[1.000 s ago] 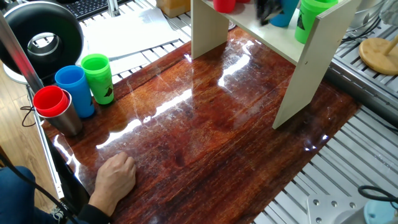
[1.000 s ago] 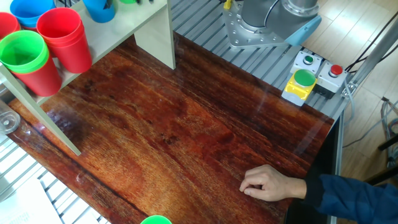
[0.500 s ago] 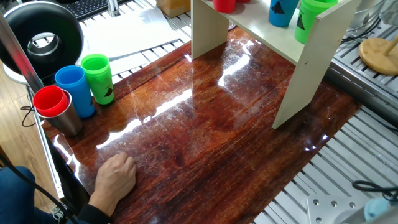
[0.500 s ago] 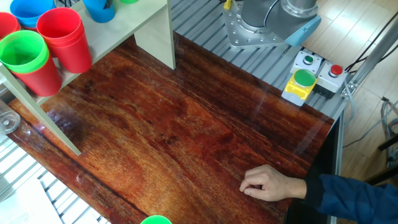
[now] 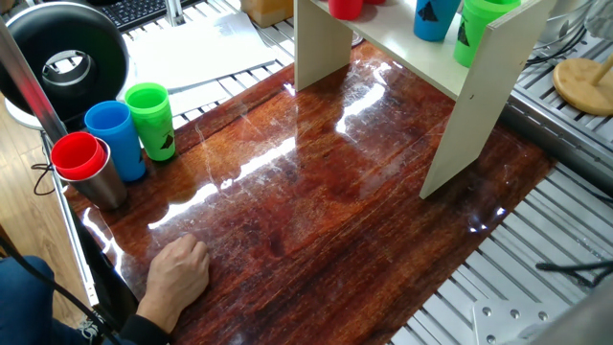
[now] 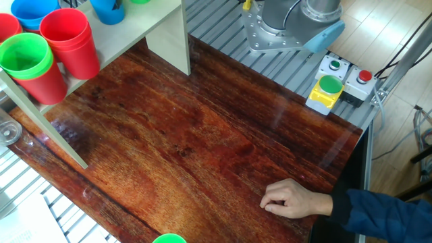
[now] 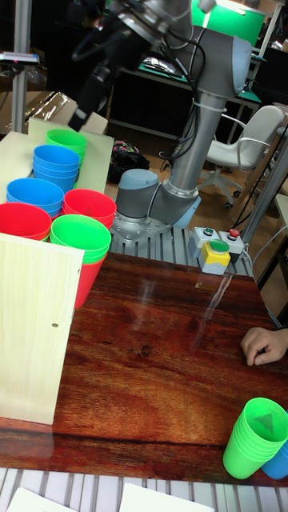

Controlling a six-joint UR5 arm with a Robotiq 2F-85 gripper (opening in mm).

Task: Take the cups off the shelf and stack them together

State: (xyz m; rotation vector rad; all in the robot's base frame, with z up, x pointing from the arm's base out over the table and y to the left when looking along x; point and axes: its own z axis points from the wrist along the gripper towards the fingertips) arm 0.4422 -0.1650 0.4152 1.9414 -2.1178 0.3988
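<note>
The cream shelf (image 5: 479, 125) holds a red cup (image 5: 347, 8), a blue cup (image 5: 433, 19) and a green cup (image 5: 479, 29). The tall fixed view shows its top (image 7: 96, 156) crowded with green (image 7: 68, 140), blue (image 7: 56, 164) and red (image 7: 88, 206) cups. My gripper (image 7: 78, 122) hangs dark above the far green cup, apart from it, with nothing seen in it. Its fingers are too dark to read. A green cup (image 5: 151, 120), a blue cup (image 5: 115, 139) and a red cup (image 5: 79, 155) stand on the table's left end.
A person's hand (image 5: 177, 273) rests on the wooden table (image 5: 316, 211) near its front edge. The red cup sits in a grey metal tumbler (image 5: 103, 187). The robot base (image 6: 290, 23) and a button box (image 6: 337, 81) stand beside the table. A black round lamp (image 5: 67, 57) sits far left.
One second ago my gripper was a dark blur on the shelf beside the blue cup. It has since lifted out of that view; the blue cup stays on the shelf.
</note>
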